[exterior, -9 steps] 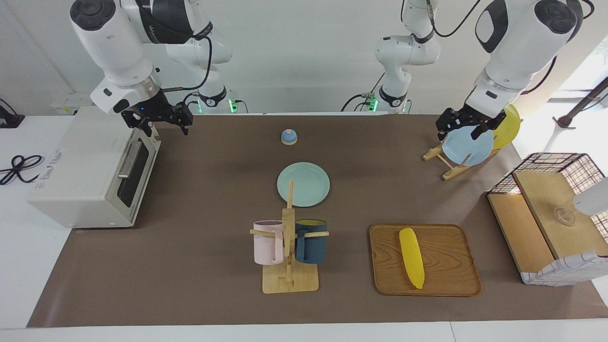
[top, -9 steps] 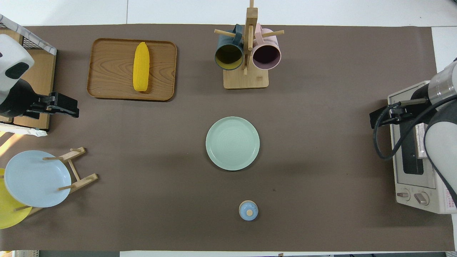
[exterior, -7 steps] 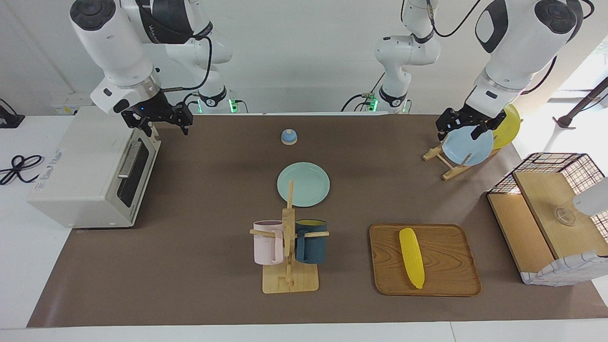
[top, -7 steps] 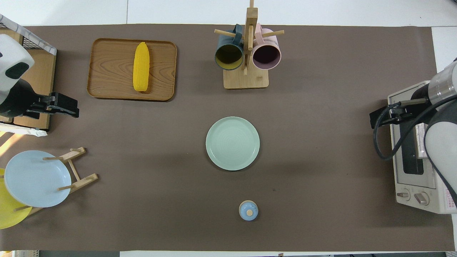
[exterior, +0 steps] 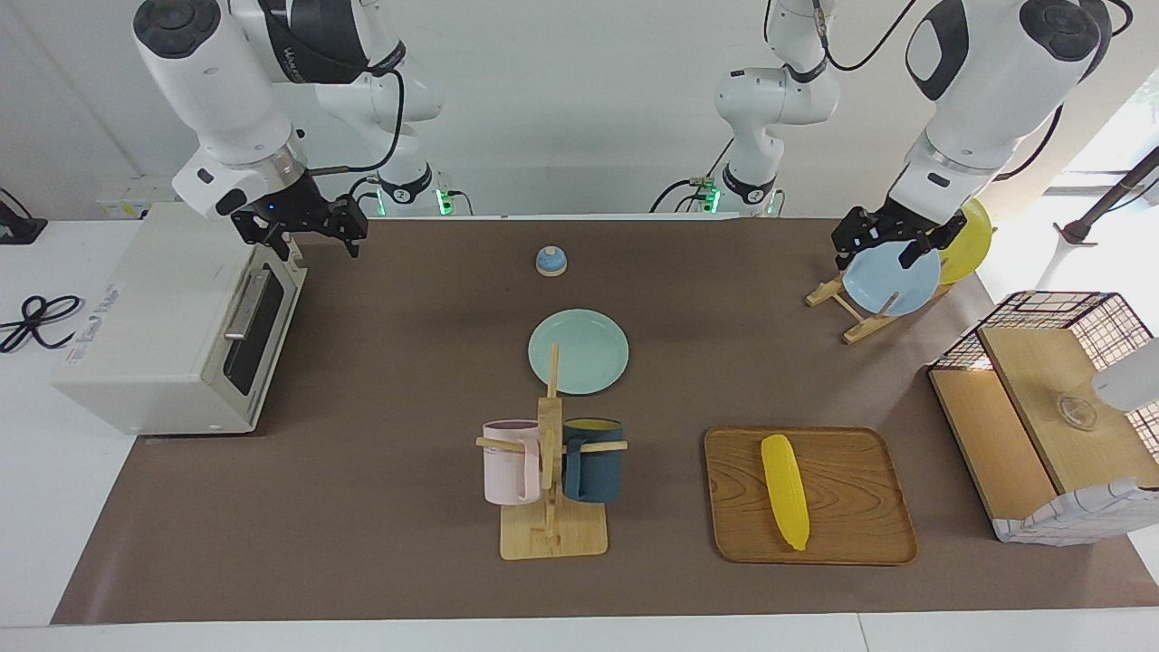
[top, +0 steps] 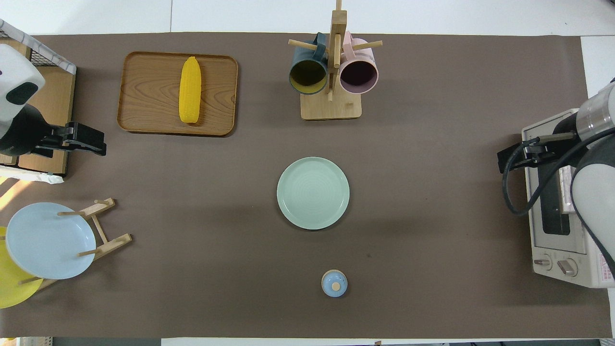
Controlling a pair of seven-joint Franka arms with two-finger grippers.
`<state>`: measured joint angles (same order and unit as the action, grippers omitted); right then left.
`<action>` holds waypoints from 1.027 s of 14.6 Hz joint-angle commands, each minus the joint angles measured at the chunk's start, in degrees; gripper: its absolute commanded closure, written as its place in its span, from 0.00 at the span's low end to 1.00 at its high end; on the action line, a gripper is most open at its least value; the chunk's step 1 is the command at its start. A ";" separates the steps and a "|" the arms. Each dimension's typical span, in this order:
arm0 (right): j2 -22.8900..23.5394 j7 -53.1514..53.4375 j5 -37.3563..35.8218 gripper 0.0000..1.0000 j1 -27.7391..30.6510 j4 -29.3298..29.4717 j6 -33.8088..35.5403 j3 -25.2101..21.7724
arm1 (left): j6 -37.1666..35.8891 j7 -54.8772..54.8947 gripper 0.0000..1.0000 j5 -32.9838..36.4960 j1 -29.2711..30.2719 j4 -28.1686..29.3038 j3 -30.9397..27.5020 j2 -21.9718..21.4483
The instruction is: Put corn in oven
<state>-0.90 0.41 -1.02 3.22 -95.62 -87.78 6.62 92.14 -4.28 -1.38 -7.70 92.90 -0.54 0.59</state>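
Note:
The yellow corn (exterior: 785, 491) (top: 190, 90) lies crosswise on a wooden tray (exterior: 860, 534) (top: 144, 96) toward the left arm's end of the table. The off-white oven (exterior: 154, 308) (top: 552, 254) stands at the right arm's end with its dark glass door shut. My right gripper (exterior: 317, 246) (top: 503, 162) hangs open and empty over the oven's top front edge, beside the door handle (exterior: 243, 306). Over the left arm's end of the table, my left gripper (exterior: 875, 254) (top: 98, 143) is open and holds nothing. It is well clear of the corn.
A green plate (exterior: 579, 351) lies mid-table. A mug tree (exterior: 550, 489) with a pink and a dark blue mug stands beside the tray. A small blue bell (exterior: 550, 261) sits nearer to the robots. A wire-and-wood basket box (exterior: 1041, 417) stands at the left arm's end.
My left gripper has crept sideways very slightly over the table. The right gripper, the corn and the oven have not moved.

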 commanded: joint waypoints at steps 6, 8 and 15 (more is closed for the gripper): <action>-0.68 0.65 1.20 0.00 0.21 -0.44 -0.02 -0.12 | 4.80 0.33 0.00 -1.96 0.23 0.36 0.45 2.12; -0.68 0.65 1.20 0.00 0.21 -0.44 -0.02 -0.12 | 6.12 0.33 0.00 -2.13 -0.21 -0.52 0.45 4.58; -0.68 0.65 1.28 0.00 0.21 -0.44 -0.02 -0.12 | 7.09 0.42 0.00 -2.58 -1.88 -9.56 0.45 16.70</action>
<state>-0.90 0.41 -1.02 3.22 -95.62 -87.78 6.62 99.01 -4.27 -3.37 -8.30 87.98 0.33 12.94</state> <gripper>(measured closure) 0.000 0.000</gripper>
